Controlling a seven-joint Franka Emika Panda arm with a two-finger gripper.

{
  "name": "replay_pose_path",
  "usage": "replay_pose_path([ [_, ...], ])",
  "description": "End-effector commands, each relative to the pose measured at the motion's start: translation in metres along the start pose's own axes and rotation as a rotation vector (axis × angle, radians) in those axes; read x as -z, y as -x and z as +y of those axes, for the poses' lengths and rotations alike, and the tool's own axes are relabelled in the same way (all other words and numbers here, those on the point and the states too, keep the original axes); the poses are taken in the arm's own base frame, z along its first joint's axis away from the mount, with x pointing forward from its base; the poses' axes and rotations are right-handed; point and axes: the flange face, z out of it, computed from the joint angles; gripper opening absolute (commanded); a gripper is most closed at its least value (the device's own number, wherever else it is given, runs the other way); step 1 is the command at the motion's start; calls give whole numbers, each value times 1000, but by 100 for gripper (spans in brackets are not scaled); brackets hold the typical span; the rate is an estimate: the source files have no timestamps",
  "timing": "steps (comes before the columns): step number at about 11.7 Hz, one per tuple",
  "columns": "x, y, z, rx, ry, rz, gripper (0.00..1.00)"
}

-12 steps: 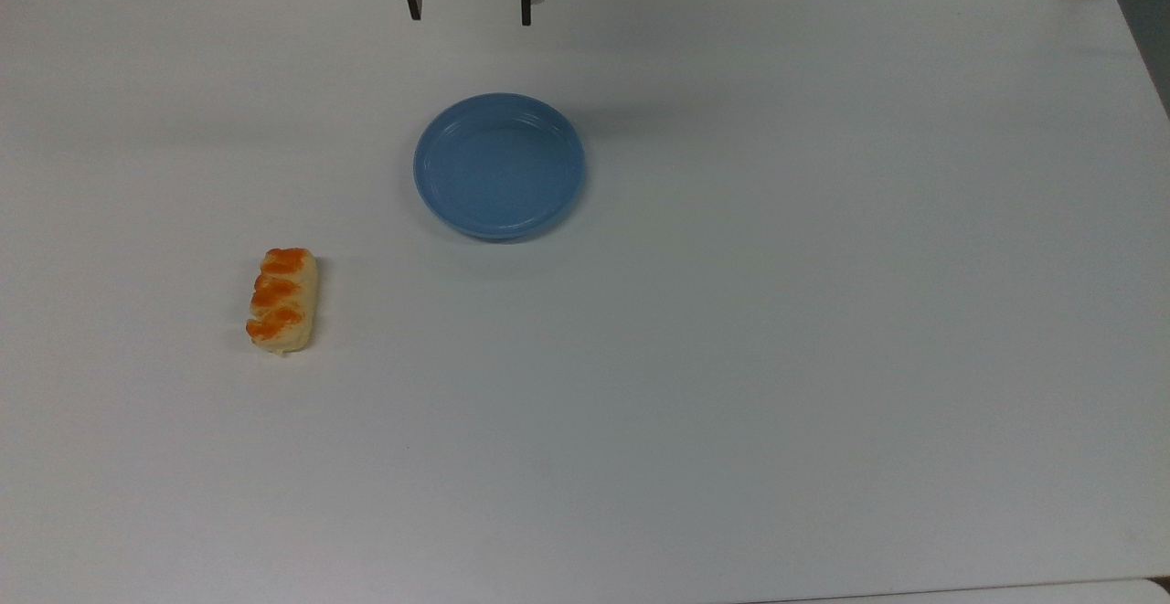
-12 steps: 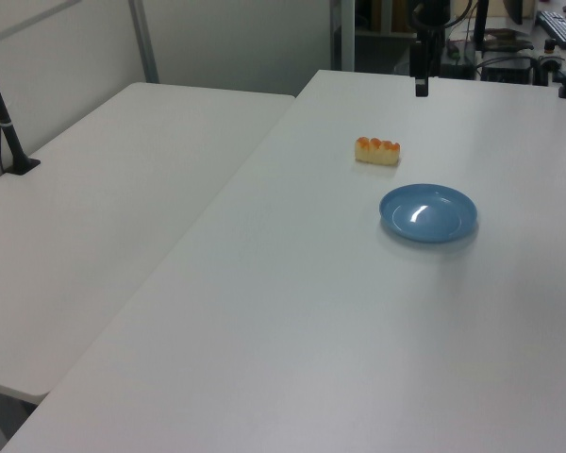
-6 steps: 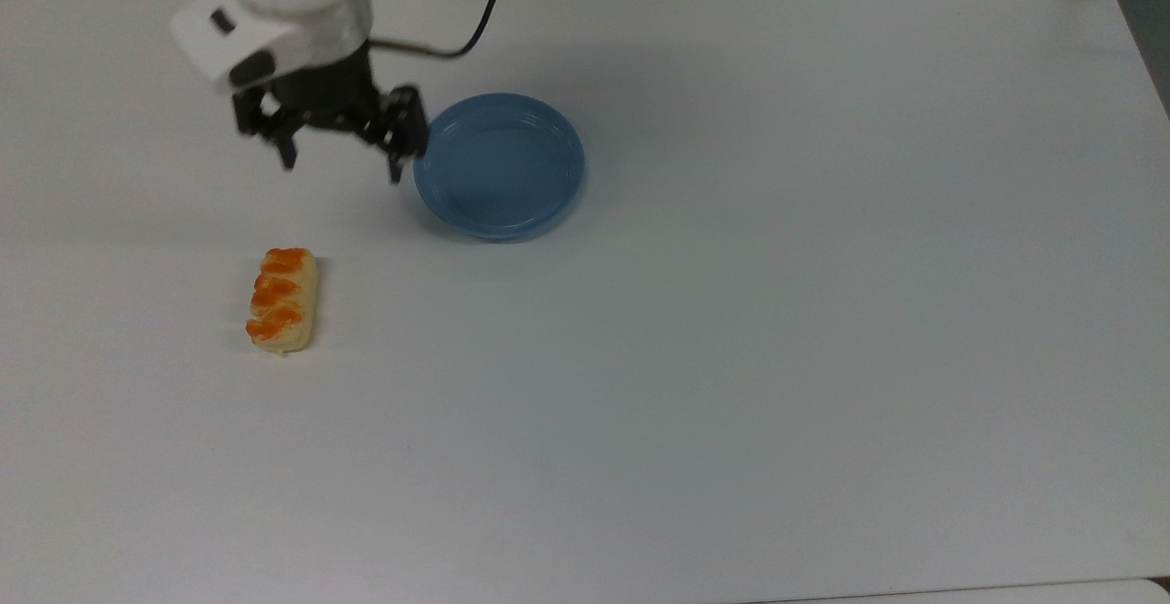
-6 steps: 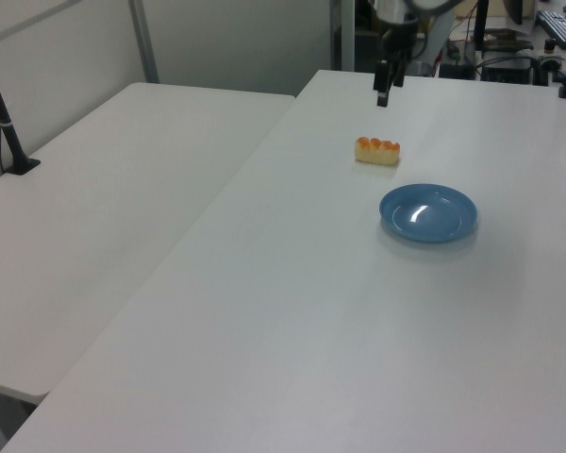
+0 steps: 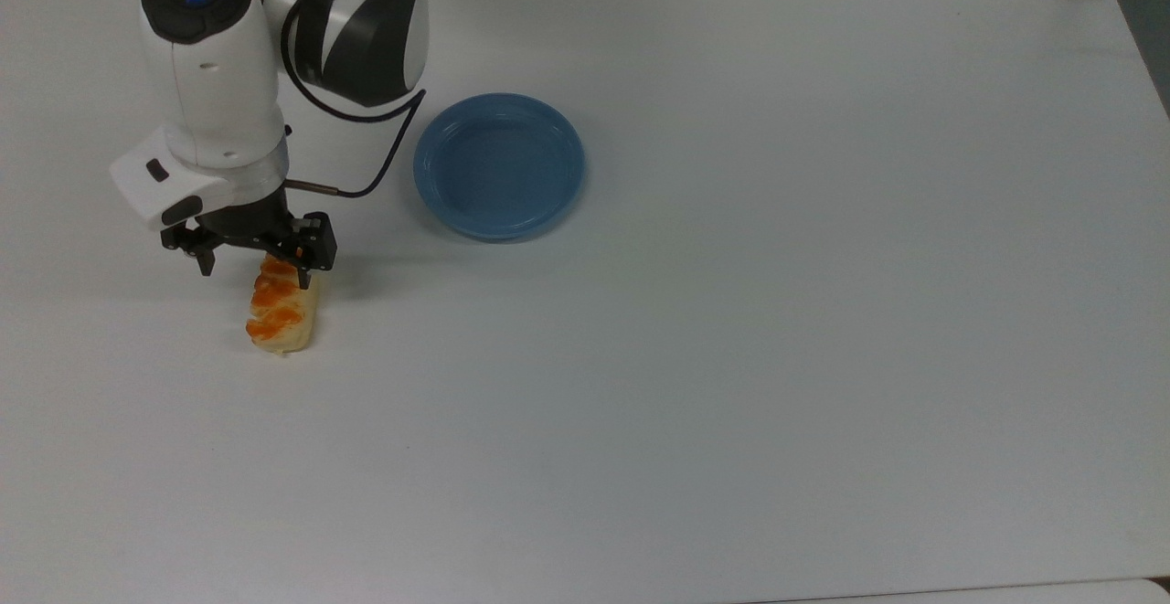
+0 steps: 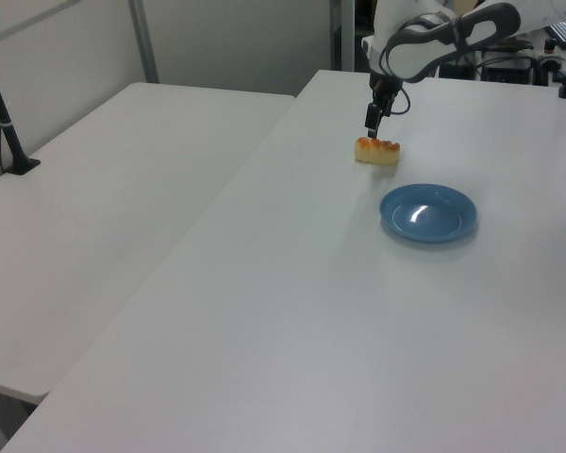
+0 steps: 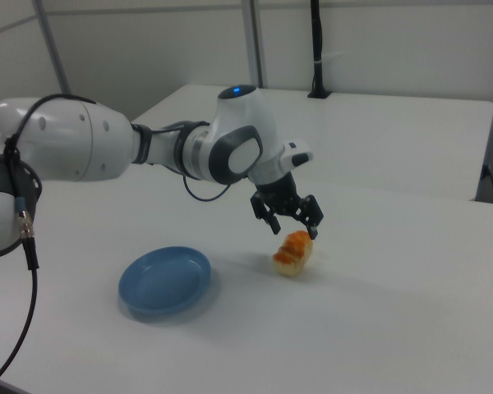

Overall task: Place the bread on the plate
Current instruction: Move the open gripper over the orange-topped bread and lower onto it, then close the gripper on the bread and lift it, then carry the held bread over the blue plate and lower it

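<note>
Gripper [image 5: 255, 267], fingers spread wide and holding nothing, poised just above the bread [image 5: 281, 304], over the loaf's end nearer the arm. The bread lies flat on the white table [image 5: 731, 357]. The plate [image 5: 499, 165] sits well apart, toward the top view's right.

Counted one bread [image 5: 280, 309], lower left of the top view, three orange-brown glazed patches on top. One blue plate [image 5: 499, 165], upper middle of the same frame. One robot arm [image 7: 107, 148] with one tool [image 5: 256, 272], two fingers [image 5: 208, 266] on it. Two white surfaces side by side in the left view: one [image 6: 377, 311] carrying the things, another [image 6: 94, 217] at frame left. One black post [image 6: 2, 113] at far left.
</note>
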Motion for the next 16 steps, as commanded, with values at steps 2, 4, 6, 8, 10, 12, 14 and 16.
replay_pose_path([
  [2, -39, -3, -14, 43, 24, -10, 100],
  [4, -43, -1, -25, 54, 17, -19, 76],
  [6, -39, -2, -22, 48, 14, -13, 46],
  [8, 4, 3, -15, 32, 1, 21, 43],
  [10, 57, 28, -24, 40, -44, -1, 43],
  [12, 99, 53, -61, 90, -100, -101, 43],
  [14, 118, 87, -118, 161, -146, -164, 43],
  [16, 108, 110, -169, 149, -150, -214, 45],
])
